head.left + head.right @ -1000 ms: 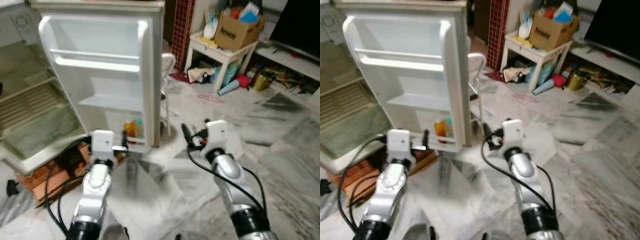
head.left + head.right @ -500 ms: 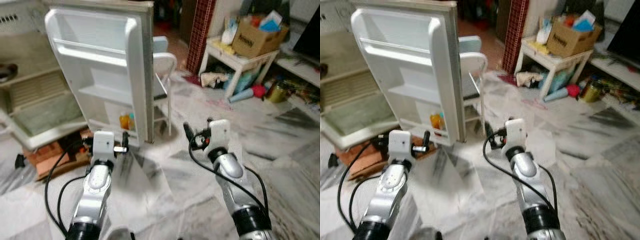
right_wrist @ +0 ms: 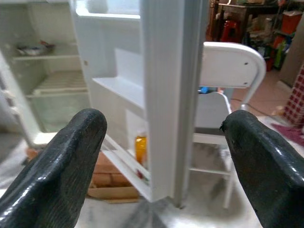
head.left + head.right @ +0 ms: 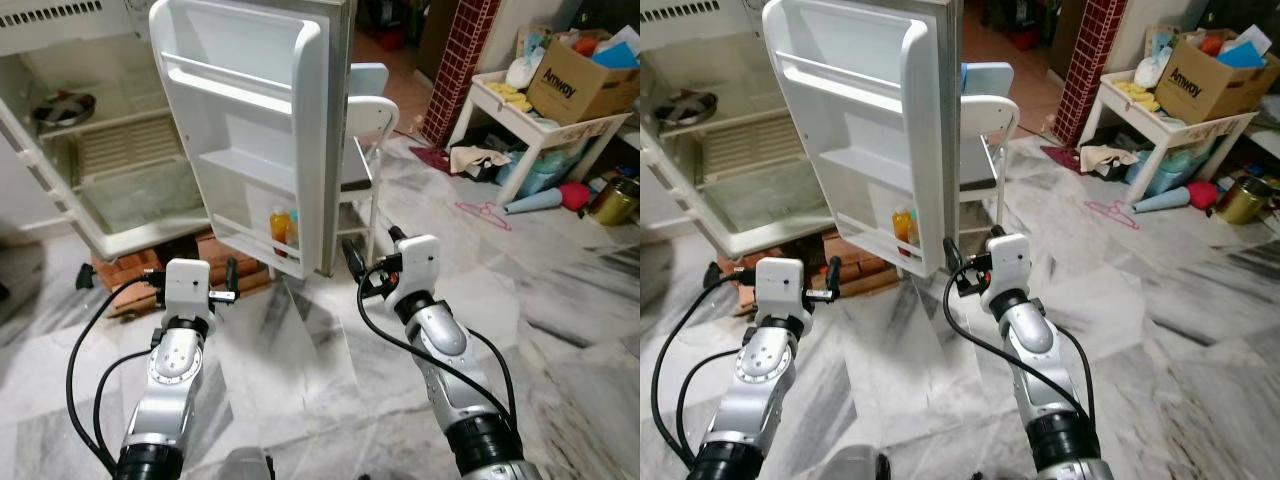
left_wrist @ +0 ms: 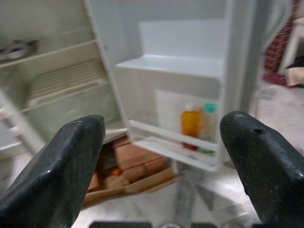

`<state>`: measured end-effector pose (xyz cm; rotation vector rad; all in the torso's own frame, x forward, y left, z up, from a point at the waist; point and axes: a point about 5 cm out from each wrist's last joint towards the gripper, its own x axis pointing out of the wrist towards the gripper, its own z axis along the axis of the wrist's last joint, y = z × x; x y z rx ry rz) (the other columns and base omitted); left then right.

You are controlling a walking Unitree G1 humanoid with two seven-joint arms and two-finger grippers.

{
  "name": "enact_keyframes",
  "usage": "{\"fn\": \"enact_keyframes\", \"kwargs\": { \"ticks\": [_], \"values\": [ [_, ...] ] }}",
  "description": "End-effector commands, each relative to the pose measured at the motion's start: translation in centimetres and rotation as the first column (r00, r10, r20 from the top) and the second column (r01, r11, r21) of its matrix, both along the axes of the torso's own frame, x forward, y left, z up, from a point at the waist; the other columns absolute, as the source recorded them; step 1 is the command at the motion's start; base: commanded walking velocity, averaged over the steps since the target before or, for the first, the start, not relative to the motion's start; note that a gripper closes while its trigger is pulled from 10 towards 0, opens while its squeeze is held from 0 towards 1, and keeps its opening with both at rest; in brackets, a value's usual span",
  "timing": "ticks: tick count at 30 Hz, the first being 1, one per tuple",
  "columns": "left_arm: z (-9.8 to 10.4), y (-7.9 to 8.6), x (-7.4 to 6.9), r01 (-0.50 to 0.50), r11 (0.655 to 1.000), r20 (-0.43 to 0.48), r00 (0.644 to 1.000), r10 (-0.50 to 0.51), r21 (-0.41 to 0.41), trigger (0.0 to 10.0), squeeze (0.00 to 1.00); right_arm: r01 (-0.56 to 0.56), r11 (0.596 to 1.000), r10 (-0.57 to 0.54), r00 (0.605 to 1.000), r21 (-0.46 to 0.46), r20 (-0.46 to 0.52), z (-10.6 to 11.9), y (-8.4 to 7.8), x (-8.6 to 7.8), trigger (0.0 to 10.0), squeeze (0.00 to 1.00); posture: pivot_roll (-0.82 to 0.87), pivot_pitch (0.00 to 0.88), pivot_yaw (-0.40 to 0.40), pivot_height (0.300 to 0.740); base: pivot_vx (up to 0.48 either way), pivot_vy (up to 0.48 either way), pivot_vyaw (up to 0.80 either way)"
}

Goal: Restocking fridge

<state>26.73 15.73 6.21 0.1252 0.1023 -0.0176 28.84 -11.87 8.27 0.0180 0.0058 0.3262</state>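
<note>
From the head cameras I see the fridge (image 4: 110,150) standing open, its door (image 4: 265,130) swung out toward me with an orange bottle (image 4: 280,228) and a green-capped one beside it in the lowest door rack. My left pincer (image 4: 190,281) and right pincer (image 4: 372,262) are both raised over the marble floor (image 4: 300,360), short of the door, and neither carries anything (so there is nothing in hand to stock yet). A white chair (image 4: 985,130) stands just behind the door's edge.

Along the left wrist, the fingers (image 5: 52,171) are spread wide and empty, aimed at the bottle rack and the bricks (image 5: 135,164) propping up the fridge.

Along the right wrist, the fingers (image 3: 57,166) are likewise wide apart, with the door's edge (image 3: 166,95) dead ahead. My worry is that walking closer drives this pincer into that edge, slamming the door or rocking the fridge on its bricks.
</note>
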Motion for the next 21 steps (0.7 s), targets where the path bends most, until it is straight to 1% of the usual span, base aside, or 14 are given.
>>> {"fn": "enact_keyframes", "kwargs": {
  "ticks": [1, 5, 7, 11, 12, 14, 17, 20, 21],
  "values": [
    [0.29, 0.13, -0.08, 0.008, 1.000, 0.013, 1.000, -0.008, 0.001, 10.0, 0.00, 0.019, 1.000, -0.019, 1.000, 0.005, 0.020, 0.40, -0.33, 0.18, 10.0, 0.00, 0.00, 0.000, 0.003, 0.740, 0.352, 0.000, 0.47],
    [0.30, 0.13, -0.06, 0.005, 1.000, 0.012, 1.000, -0.005, -0.002, 10.0, 0.00, 0.033, 0.999, -0.033, 0.999, 0.002, 0.007, 0.25, -0.72, 0.28, 10.0, 0.00, 0.00, 0.000, -0.003, 0.740, 0.354, 0.000, 0.44],
    [0.20, 0.06, -0.09, 0.005, 1.000, 0.009, 1.000, -0.005, -0.005, 10.0, 0.00, 0.051, 0.999, -0.051, 0.999, -0.010, -0.006, -0.09, -1.00, 0.26, 10.0, 0.00, 0.00, 0.000, -0.004, 0.740, 0.360, 0.000, 0.00],
    [0.18, -0.02, -0.14, 0.009, 1.000, 0.008, 1.000, -0.009, -0.007, 10.0, 0.00, 0.064, 0.998, -0.064, 0.998, -0.005, -0.011, -0.19, -1.13, 0.22, 10.0, 0.00, 0.00, 0.000, -0.008, 0.740, 0.359, 0.000, 0.00],
    [0.13, -0.04, -0.12, 0.009, 1.000, 0.006, 1.000, -0.009, -0.007, 10.0, 0.00, 0.089, 0.996, -0.089, 0.996, -0.025, -0.006, -0.22, -1.15, 0.27, 10.0, 0.00, 0.00, 0.000, -0.010, 0.740, 0.368, 0.000, 0.00],
    [0.11, -0.04, -0.11, 0.010, 1.000, 0.005, 1.000, -0.010, -0.007, 10.0, 0.00, 0.096, 0.995, -0.096, 0.995, -0.031, -0.005, -0.23, -1.14, 0.29, 10.0, 0.00, 0.00, 0.000, -0.010, 0.740, 0.368, 0.000, 0.00],
    [0.05, -0.03, -0.12, 0.011, 1.000, 0.003, 1.000, -0.011, -0.006, 10.0, 0.00, 0.062, 0.998, -0.062, 0.998, -0.015, -0.004, -0.17, -0.76, 0.23, 10.0, 0.00, 0.00, 0.000, -0.011, 0.740, 0.368, 0.000, 0.00],
    [-0.01, -0.03, -0.13, 0.011, 1.000, -0.001, 1.000, -0.011, -0.006, 10.0, 0.00, 0.032, 0.999, -0.032, 0.999, 0.009, 0.022, 0.32, -0.54, 0.20, 10.0, 0.00, 0.00, 0.000, -0.011, 0.740, 0.364, 0.000, 0.00],
    [-0.05, -0.03, -0.14, 0.011, 1.000, -0.002, 1.000, -0.011, -0.006, 10.0, 0.00, 0.023, 1.000, -0.023, 0.999, 0.008, 0.022, 0.35, -0.51, 0.21, 10.0, 0.00, 0.00, 0.000, -0.011, 0.740, 0.368, 0.000, 0.58]
  ]
}}
